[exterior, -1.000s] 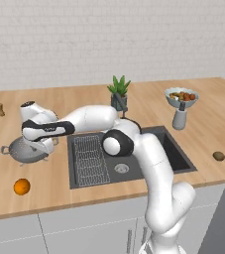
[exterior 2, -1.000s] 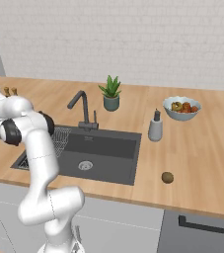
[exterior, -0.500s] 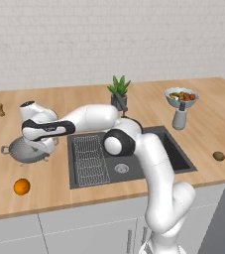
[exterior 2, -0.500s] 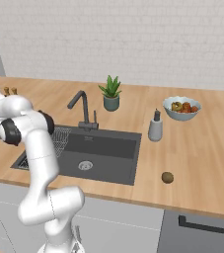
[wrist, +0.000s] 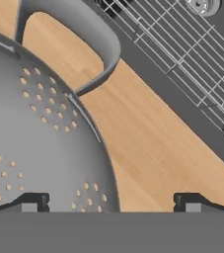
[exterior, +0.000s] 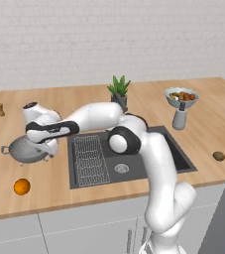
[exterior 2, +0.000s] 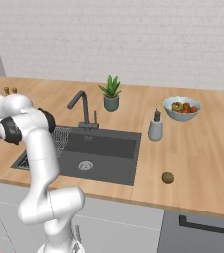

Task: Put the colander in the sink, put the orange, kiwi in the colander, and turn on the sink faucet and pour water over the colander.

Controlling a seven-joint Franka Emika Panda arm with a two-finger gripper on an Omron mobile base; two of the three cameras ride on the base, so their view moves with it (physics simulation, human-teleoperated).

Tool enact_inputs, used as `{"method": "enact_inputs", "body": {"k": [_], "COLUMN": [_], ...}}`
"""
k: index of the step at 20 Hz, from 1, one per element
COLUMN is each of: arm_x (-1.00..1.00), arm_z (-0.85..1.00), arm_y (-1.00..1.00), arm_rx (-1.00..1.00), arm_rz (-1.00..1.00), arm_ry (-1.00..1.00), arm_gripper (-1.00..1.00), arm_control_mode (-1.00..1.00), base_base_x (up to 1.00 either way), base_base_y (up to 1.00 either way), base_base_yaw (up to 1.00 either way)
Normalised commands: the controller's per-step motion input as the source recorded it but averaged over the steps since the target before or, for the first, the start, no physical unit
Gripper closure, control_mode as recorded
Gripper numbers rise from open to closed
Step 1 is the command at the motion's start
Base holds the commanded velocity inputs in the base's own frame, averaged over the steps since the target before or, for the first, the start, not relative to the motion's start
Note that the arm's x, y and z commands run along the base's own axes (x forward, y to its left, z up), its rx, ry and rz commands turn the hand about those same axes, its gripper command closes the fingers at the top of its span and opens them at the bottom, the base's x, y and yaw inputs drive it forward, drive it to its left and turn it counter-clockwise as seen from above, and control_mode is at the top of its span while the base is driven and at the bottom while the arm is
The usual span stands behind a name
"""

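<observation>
Gripper [wrist: 111,202] wide apart, straddling colander [wrist: 39,143] rim, nothing gripped. Colander on counter, nine o'clock of sink [exterior: 134,163]. Orange [exterior: 22,186], kiwi [exterior: 218,156] unmoved; faucet [exterior 2: 82,106] untouched. Everything left.

— What's on the counter right of the sink [exterior 2: 103,150]?
— A kiwi [exterior 2: 168,177] near the front edge, a soap bottle [exterior 2: 155,126], a fruit bowl [exterior 2: 182,108] behind.
— And the faucet [exterior 2: 84,110]?
— Upright, beside the potted plant [exterior 2: 111,93].

The arm is stretched far to the left and bent low. The gripper [wrist: 111,201] is held wide open, pointed downward, it seems; nothing is seen clamped between the fingertips [wrist: 32,201].
</observation>
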Motion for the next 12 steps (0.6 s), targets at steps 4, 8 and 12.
{"method": "enact_inputs", "body": {"k": [4, 8, 12], "arm_x": [0.01, 0.11, 0.14], "arm_z": [-0.26, -0.24, -0.19], "arm_y": [-0.03, 0.00, 0.01], "arm_rx": [0.02, 0.10, 0.15], "arm_rz": [0.00, 0.00, 0.00], "arm_ry": [-0.15, -0.11, -0.01], "arm_gripper": [-1.00, -1.00, -1.00], "arm_control_mode": [-1.00, -1.00, -1.00], "base_base_x": [0.00, 0.00, 0.00], "base_base_y": [0.00, 0.00, 0.00], "base_base_yaw": [0.00, 0.00, 0.00]}}
